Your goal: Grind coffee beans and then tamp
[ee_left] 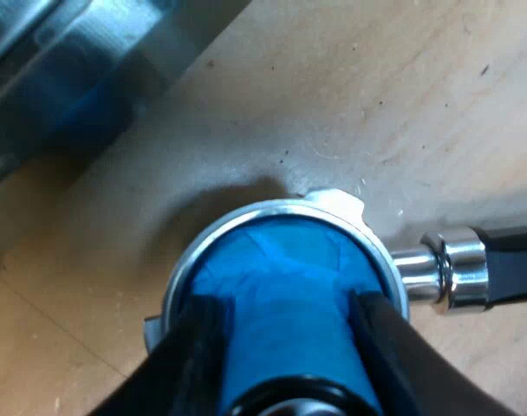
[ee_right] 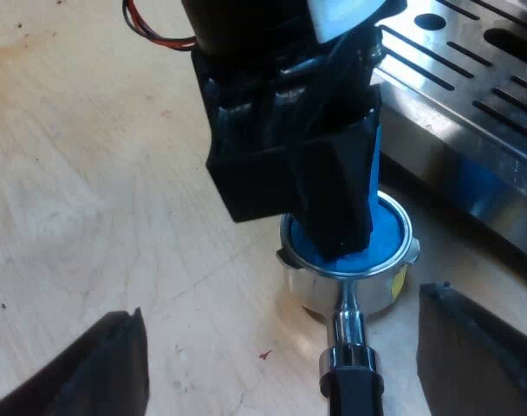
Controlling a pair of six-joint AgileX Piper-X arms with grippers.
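Clamping the blue tamper (ee_left: 281, 260) between the fingers (ee_left: 198, 347) of the left gripper (ee_left: 285, 303), pads tight on opposite flanks. Stands roughly upright, face down in the basket of the metal holder (ee_left: 337, 201), lying on the wooden table (ee_right: 90, 173) just beside the espresso machine (ee_right: 471, 78). Points its dark handle (ee_right: 350, 381) away from the basket, toward the gap between the right gripper (ee_right: 281, 303) fingers (ee_right: 480, 347), spread wide and touching nothing. Likely calls for a push straight down the tamper's long axis: left arm on it, right arm nearer the handle for steadying
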